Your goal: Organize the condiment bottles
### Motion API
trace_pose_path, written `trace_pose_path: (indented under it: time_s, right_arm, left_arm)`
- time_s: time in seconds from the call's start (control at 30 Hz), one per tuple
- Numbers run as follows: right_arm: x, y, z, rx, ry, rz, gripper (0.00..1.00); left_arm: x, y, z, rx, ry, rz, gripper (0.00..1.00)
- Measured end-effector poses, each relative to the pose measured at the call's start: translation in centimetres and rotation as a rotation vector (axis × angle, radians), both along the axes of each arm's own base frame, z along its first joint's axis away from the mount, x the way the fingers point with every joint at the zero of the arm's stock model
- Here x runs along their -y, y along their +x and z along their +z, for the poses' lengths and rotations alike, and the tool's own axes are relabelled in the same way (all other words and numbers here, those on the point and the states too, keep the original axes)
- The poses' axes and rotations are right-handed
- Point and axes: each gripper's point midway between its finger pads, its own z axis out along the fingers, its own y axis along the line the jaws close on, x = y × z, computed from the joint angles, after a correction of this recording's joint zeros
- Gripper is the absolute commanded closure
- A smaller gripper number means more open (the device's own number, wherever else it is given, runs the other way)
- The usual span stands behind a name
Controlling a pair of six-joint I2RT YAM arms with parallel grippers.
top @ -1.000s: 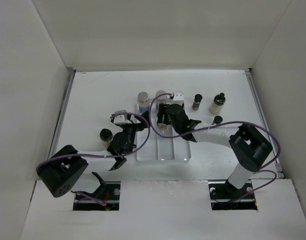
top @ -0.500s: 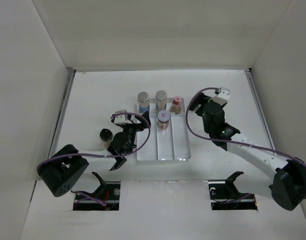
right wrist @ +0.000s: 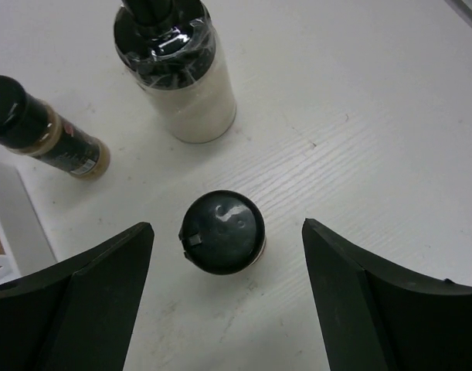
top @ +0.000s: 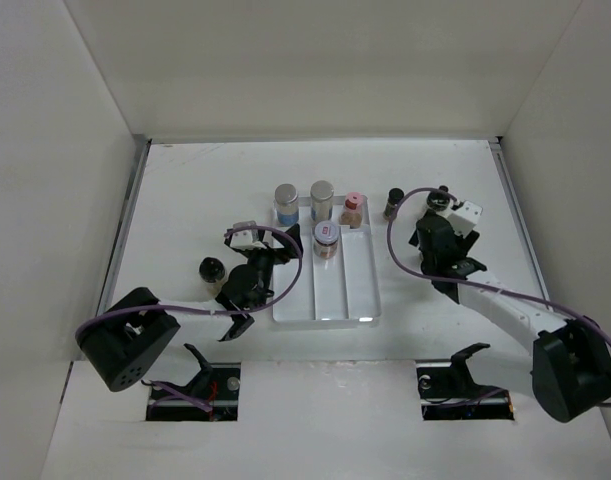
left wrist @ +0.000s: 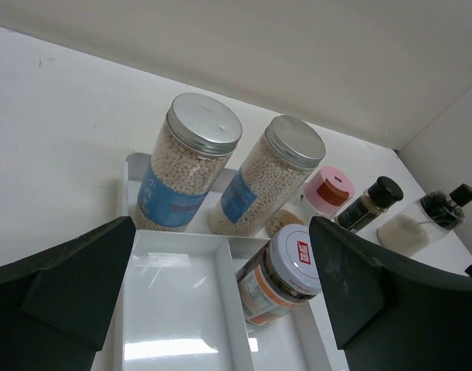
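On the white table, right gripper wide open over black-lid jar, left gripper wide too; might knock nearby white bottle over.

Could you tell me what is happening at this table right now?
Two robot arms are sorting condiment bottles into a white tray, where four already stand. The right gripper, jaws open, hovers over a small black-capped bottle on the table, holding nothing. The left gripper sits open at the tray's left side.
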Motion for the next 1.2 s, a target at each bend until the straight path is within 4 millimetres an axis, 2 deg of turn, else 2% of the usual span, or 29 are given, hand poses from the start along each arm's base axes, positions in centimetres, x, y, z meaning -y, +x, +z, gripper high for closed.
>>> trace_pose_path:
  time_s: [0.13,0.33,0.43,0.57,0.67,0.77,0.87,1.03,1.1,1.2]
  right_arm:
    - [0.3,0.5,-1.0,-0.024,0.014,-0.002,0.31]
    - [0.4,1.5,-2.7,-0.058,0.025,0.003,0.54]
    - [0.3,2.0,-2.4,-0.046,0.027,0.008,0.60]
    - [-0.6,2.0,-1.1,-0.010,0.013,0.034,0.61]
    - [-3.9,1.2,1.6,0.065,0.015,0.136,0.61]
    - [-8.5,-0.2,4.5,0.150,0.059,0.280,0.62]
    - [-13.7,-1.6,5.8,0.176,0.098,0.430,0.62]
    - [-21.4,-2.8,5.8,0.156,0.120,0.616,0.62]
    - [-23.5,-2.8,4.9,0.134,0.117,0.660,0.62]
    - [-25.4,-2.6,3.0,0.100,0.099,0.692,0.61]
  left_arm:
    - [0.1,-0.1,0.0,0.000,0.000,-0.003,0.00]
    - [0.1,-0.1,0.0,0.000,0.001,-0.005,0.00]
    - [0.1,-0.1,-0.1,-0.001,0.001,-0.005,0.00]
    - [0.1,-0.1,-0.1,-0.001,0.001,-0.005,0.00]
    - [0.1,0.0,-0.1,-0.002,0.001,-0.003,0.00]
    - [0.1,0.0,-0.1,-0.002,0.002,-0.003,0.00]
    - [-0.1,0.1,-0.1,-0.002,0.000,0.002,0.00]
    - [-0.2,0.1,-0.1,-0.003,0.000,0.008,0.00]
    - [-0.3,0.2,-0.1,-0.003,0.000,0.012,0.00]
    - [-0.4,0.2,-0.1,-0.003,-0.001,0.016,0.00]
